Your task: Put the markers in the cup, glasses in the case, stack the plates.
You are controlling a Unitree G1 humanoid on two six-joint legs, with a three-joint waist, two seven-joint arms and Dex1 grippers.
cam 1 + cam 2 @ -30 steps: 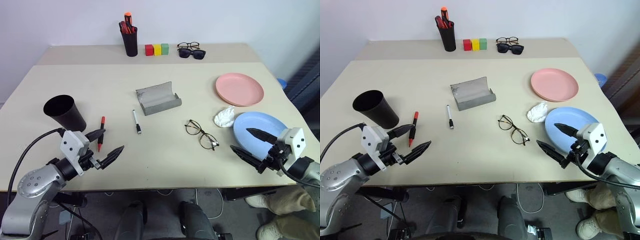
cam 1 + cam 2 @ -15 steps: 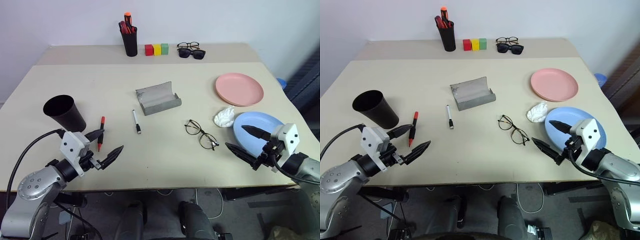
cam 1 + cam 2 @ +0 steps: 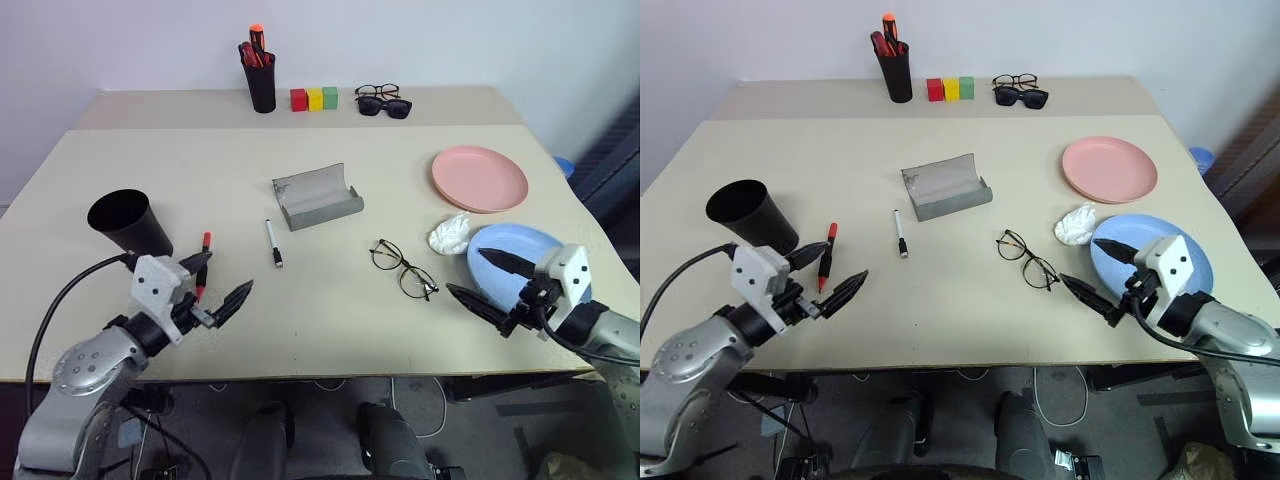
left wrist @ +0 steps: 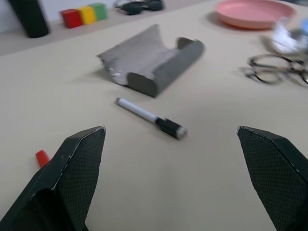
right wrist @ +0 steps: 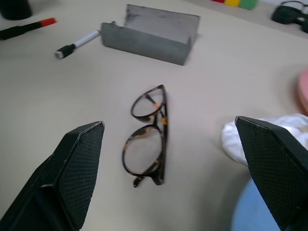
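Note:
The black cup point(image 3: 130, 222) stands at the table's near left. The red marker point(image 3: 206, 240) lies just right of it, its near end hidden behind my open left gripper point(image 3: 225, 275), which hovers empty. The white marker point(image 4: 147, 117) lies ahead of that gripper, in front of the grey case point(image 3: 316, 197), whose lid is open. The thin-framed glasses point(image 5: 149, 134) lie folded right of centre, straight ahead of my open, empty right gripper point(image 3: 467, 270). That gripper hangs over the near edge of the blue plate point(image 3: 515, 248). The pink plate point(image 3: 479, 178) lies beyond it.
A crumpled white tissue point(image 3: 450, 234) sits between the glasses and the blue plate. At the table's back stand a black pen holder point(image 3: 260, 75) with red and orange pens, three coloured blocks point(image 3: 314, 98), and sunglasses point(image 3: 384, 105) beside another pair of spectacles.
My left gripper has turned a little toward the middle of the table. The right gripper has edged slightly left. Nothing on the table has moved.

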